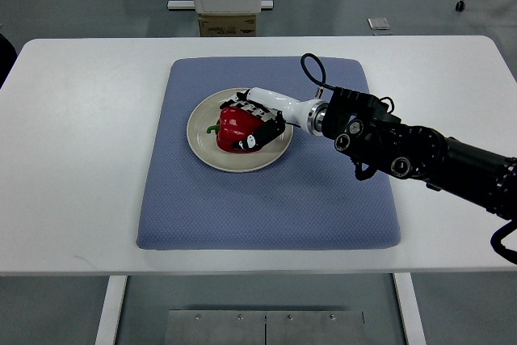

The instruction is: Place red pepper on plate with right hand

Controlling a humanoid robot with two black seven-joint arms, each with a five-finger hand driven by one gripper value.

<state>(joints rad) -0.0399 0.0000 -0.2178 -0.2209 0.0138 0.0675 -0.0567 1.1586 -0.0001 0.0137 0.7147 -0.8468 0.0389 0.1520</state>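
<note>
Red bell pepper [234,128]: glossy, whole, lying on side, green stem [212,128] pointing toward picture's left. Rests on plate, slightly right of plate centre.

Plate [203,145]: round, cream-coloured, shallow, upright on blue mat. Sits in mat's upper-middle part. Rim visible on left and lower sides; upper right part hidden.

Our right arm [420,155] comes in from the right edge, stretched leftward. Our right hand [257,119] has its fingers [252,141] curled closed around the red pepper [234,128].
</note>
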